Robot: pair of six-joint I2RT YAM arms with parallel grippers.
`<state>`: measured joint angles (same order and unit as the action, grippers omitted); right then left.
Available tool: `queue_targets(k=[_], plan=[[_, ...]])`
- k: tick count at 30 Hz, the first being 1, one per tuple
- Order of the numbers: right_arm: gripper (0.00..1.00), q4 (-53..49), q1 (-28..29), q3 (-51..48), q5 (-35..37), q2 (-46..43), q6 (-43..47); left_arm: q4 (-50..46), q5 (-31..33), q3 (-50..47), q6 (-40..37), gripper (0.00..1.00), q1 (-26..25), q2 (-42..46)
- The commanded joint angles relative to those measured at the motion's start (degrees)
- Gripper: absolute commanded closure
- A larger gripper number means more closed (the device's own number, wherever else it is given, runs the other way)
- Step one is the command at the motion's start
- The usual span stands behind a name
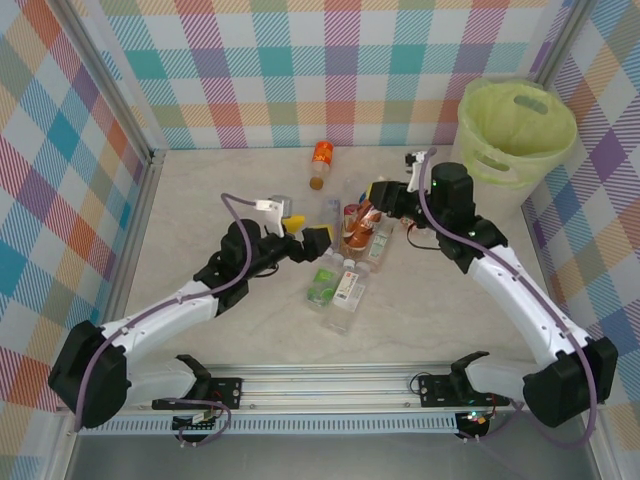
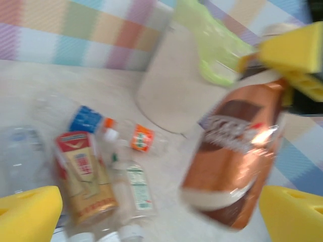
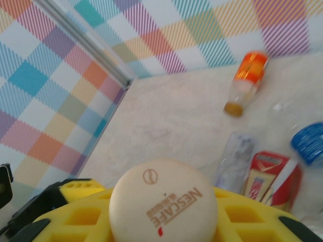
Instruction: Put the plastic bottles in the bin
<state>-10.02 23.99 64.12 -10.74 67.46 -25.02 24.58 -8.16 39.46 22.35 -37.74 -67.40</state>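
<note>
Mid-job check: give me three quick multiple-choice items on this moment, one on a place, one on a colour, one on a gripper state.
1. Where does the orange-labelled bottle lie?
A in the bin
B alone near the back wall
C by the arm bases

2. What colour lines the bin?
A black
B blue
C lime green

3. The right gripper is:
A open over the bin
B shut on the brown bottle
C flat on the table

Answers:
1 B: it lies apart from the cluster.
2 C: the bag over its rim is lime green.
3 B: the right wrist view shows the bottle's cream cap clamped in it.
</note>
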Motion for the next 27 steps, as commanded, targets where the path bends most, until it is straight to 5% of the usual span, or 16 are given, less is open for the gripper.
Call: queue_targets(k=[1,4,14,21,27], plan=[[0.93,0.6,-0.6,2.0,10.2,-3.0,10.1,-2.2,16.3,-3.7,4.6,0.00,0.0,3.4],[0.93,3.6,-2.1,3.4,14.7,-3.8,15.4,-3.0,20.4,-6.6,7.4,0.00,0.8,5.7],[0.92,14.9,-10.7,11.9,24.5,0.5,29.7,-7.6,18.4,-8.5,9.0,0.00,2.1,7.2],[0.92,30.1,-22.7,13.9,31.0,6.7,25.1,-7.2,16.1,-8.2,8.6,0.00,2.2,5.4],[0.90,42.9,-26.7,15.2,36.3,16.2,25.6,-7.8,14.7,-7.8,8.6,0.00,2.2,5.3]])
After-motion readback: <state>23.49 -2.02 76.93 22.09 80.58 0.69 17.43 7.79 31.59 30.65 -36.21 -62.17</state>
